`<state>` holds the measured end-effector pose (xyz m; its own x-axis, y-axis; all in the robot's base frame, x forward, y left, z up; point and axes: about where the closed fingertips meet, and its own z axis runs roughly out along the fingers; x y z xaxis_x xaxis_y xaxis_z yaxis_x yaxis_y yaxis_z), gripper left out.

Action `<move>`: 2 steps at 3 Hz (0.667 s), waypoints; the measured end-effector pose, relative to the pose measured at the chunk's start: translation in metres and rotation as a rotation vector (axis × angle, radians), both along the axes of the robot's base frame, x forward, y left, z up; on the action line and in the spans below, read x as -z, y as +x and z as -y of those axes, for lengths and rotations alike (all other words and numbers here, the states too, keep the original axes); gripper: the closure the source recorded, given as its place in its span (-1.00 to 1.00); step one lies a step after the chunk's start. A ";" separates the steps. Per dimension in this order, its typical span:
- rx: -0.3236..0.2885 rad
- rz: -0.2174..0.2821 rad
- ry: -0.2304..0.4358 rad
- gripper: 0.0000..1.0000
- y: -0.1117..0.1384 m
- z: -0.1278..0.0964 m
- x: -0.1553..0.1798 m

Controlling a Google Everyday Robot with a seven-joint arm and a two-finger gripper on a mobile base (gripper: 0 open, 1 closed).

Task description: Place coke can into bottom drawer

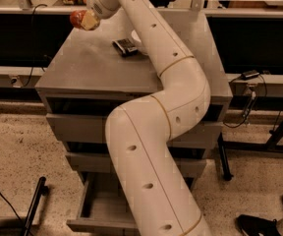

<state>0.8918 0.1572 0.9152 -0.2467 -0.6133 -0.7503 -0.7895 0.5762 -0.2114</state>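
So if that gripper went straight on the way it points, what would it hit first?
Probably nothing near: the gripper, holding the coke can, points left in view, beyond the cabinet top; depth unclear.

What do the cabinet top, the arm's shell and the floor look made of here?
Cabinet top: grey metal by its look, matte, with a dull scuffed sheen. Arm shell: smooth white plastic, probably, glossy with soft highlights. Floor: speckled, terrazzo-like, hard. The gripper, above the cabinet's far left corner, holds the coke can: red, likely painted metal.
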 end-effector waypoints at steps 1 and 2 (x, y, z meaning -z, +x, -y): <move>-0.099 0.089 -0.093 1.00 -0.018 0.020 -0.035; -0.229 0.113 -0.139 1.00 -0.046 0.043 -0.049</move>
<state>0.8462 0.1141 0.9646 -0.0098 -0.7426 -0.6697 -0.8626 0.3450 -0.3700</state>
